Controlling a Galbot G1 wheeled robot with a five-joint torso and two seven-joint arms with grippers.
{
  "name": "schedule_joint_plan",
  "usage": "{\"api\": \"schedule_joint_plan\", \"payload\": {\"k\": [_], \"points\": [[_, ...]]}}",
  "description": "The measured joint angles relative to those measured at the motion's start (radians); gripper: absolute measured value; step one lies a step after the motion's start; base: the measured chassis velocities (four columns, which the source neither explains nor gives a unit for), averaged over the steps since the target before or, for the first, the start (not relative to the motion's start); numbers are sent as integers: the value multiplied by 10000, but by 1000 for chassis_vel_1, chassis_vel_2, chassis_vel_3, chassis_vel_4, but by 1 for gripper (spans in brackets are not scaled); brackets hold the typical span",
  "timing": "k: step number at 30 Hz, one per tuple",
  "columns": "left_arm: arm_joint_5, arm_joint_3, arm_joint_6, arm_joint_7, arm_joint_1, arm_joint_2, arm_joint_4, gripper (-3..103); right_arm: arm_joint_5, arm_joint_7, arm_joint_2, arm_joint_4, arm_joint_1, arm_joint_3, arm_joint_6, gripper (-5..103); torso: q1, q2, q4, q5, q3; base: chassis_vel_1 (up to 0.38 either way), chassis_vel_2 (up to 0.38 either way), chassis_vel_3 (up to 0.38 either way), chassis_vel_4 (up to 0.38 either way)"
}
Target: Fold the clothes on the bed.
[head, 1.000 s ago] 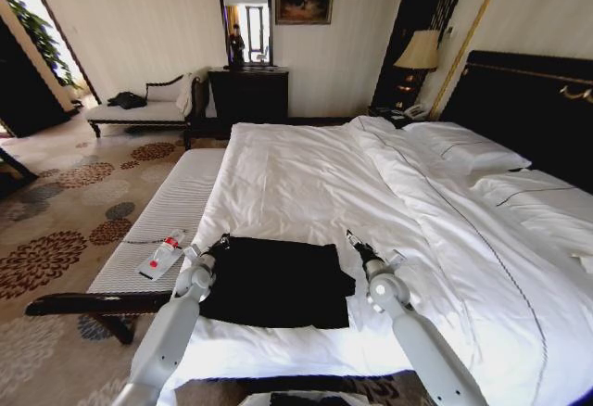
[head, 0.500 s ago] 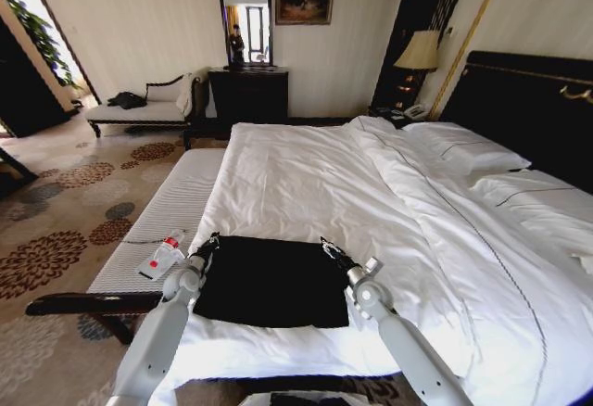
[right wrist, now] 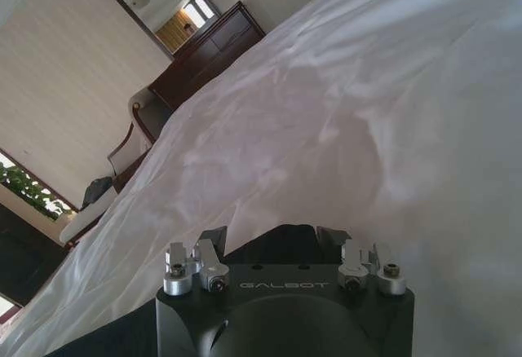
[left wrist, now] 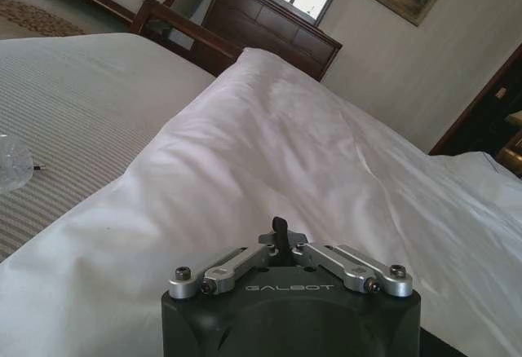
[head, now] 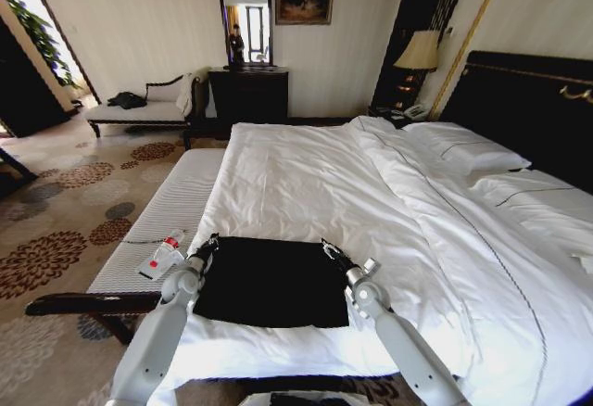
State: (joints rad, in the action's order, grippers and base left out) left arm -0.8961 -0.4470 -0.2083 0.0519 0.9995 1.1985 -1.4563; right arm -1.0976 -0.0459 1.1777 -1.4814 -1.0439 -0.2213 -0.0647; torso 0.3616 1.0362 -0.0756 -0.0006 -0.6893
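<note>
At the near edge of the bed (head: 306, 179), the left gripper (head: 211, 241) is resting with its fingers drawn together at the far left corner of the folded black T-shirt (head: 271, 281), while the right gripper (head: 327, 247) is sitting spread apart at the far right corner. The shirt is lying flat on the white sheet.

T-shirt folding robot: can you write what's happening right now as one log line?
T-shirt: black, lying flat near bed foot | left gripper: at shirt's far left corner | right gripper: at shirt's far right corner, open
</note>
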Motion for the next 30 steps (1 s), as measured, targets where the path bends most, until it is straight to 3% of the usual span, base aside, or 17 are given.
{"api": "schedule_joint_plan", "payload": {"k": [3, 7, 9, 17, 24, 30], "points": [[9, 0, 0, 3, -8, 5, 12, 1, 40, 71, -1, -51, -65, 3, 16, 59, 0, 1, 1, 0, 0, 0, 0, 0, 0], [12, -26, 0, 6, -19, 12, 16, 1, 114, 179, -22, -109, -161, 8, 53, 37, 0, 0, 1, 0, 0, 0, 0, 0, 0], [12, -37, 0, 7, -17, 17, 2, 1, 139, 201, -22, -118, -175, 7, 72, 37, 0, 0, 0, 0, 0, 0, 0, 0, 0], [-21, -226, 18, 12, 77, 63, -240, 1, 69, 324, -25, -658, -369, -64, 539, 5, 1, 0, 1, 0, -1, 0, 0, 0, 0], [-402, -749, 175, 19, 478, 104, -1396, 1, -225, 520, -180, -2175, -794, -487, 1150, 1, 0, 0, 4, 1, 0, 0, 0, 0, 0], [-1342, -1690, 403, -219, 1377, 174, -4074, 1, -816, 1013, -413, -4217, -1648, -1552, 2088, 1, 0, 0, -1, 2, 1, 0, 0, 0, 0]]}}
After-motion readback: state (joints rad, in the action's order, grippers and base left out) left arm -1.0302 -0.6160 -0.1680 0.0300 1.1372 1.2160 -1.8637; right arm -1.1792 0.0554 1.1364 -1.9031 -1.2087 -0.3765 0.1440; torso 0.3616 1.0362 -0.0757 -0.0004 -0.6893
